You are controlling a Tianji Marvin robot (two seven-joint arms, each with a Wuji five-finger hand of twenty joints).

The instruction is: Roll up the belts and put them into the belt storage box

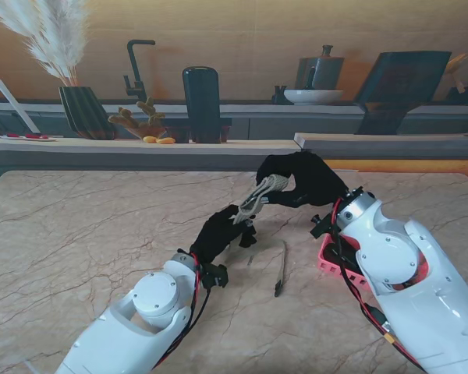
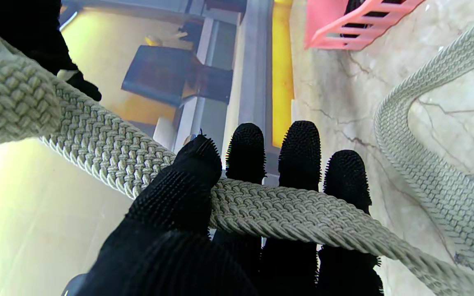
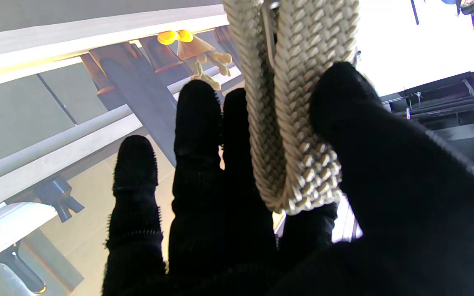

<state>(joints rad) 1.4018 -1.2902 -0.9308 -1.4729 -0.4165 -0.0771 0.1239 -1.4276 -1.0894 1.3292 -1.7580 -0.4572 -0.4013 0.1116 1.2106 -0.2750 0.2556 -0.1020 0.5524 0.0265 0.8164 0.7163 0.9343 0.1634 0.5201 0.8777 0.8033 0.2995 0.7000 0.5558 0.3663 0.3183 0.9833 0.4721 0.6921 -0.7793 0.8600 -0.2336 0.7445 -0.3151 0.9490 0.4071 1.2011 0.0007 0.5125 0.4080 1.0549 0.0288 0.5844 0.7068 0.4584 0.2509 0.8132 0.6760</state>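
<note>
Belt (image 1: 264,195): woven, pale grey-green, one item. You hold it off the desk (image 1: 78,234) between both hands, so the start of the roll can be formed in the air rather than dragged over the stone. Its free tail (image 1: 281,269) hangs from your left hand down to the desk and lies there, nearer to you than either hand.

Right hand (image 1: 304,179): clamped on the doubled end of the belt. The right wrist view shows the fold pinched between thumb (image 3: 344,107) and the fingers, a metal buckle part just visible between the two layers. This looks like the core of the roll.

Left hand (image 1: 218,232): closed on the strap a little way along from the right hand. Thumb (image 2: 187,176) presses it across the four fingers (image 2: 300,148), apparently to feed and tension the length while the other hand turns.

Belt storage box (image 1: 339,261): pink, slatted, on the desk just beside your right forearm and largely hidden under it. Contents cannot be told.

Status, by judgement: rolling barely begun; most of the strap is unrolled, this belt not yet placed.

Risk: the slack tail may twist.
</note>
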